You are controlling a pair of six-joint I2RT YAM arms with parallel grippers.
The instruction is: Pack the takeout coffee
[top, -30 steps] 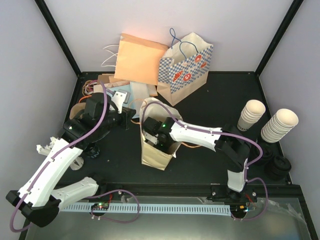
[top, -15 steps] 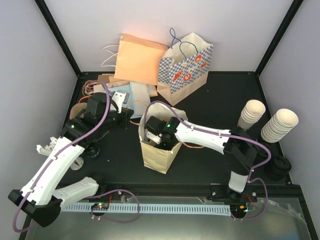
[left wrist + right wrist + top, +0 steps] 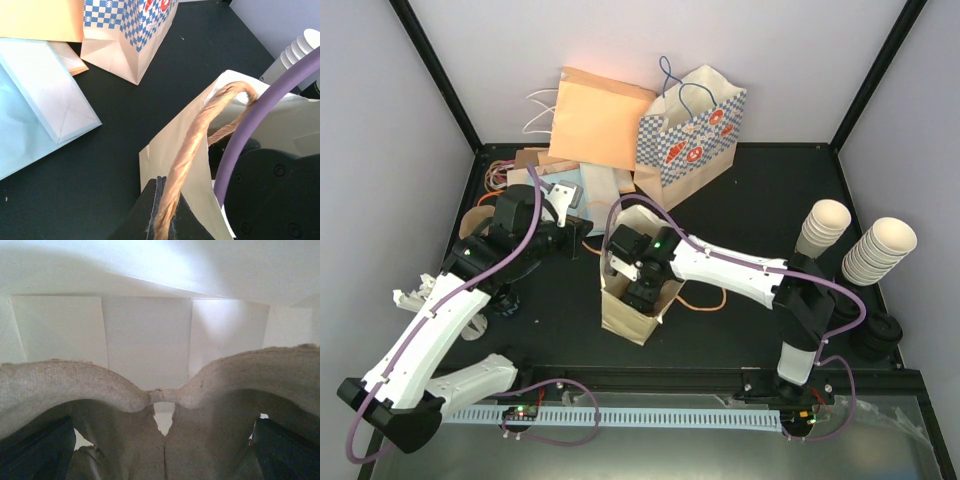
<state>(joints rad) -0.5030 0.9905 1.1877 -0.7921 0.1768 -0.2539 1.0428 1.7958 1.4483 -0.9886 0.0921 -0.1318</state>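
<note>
A cream-brown paper bag (image 3: 628,318) stands open at the table's middle. My left gripper (image 3: 582,228) (image 3: 162,189) is shut on its twisted paper handle (image 3: 200,131), holding the mouth up. My right gripper (image 3: 642,285) (image 3: 162,452) reaches down into the bag's mouth. Its dark fingers (image 3: 35,450) stand wide apart, astride a grey moulded pulp carrier (image 3: 215,385) that fills the right wrist view. The bag's pale inner walls (image 3: 145,335) lie beyond it. The takeout coffee is hidden from every view.
A blue-checked bag (image 3: 692,135) and an orange bag (image 3: 598,115) lean at the back wall. Flat bags and pale blue envelopes (image 3: 40,100) lie behind my left arm. Two stacks of lidless cups (image 3: 878,250) and loose black lids (image 3: 875,330) sit at the right.
My right gripper has risen a little in the bag's mouth. The bag has tipped slightly toward the left. My left arm has barely moved.
</note>
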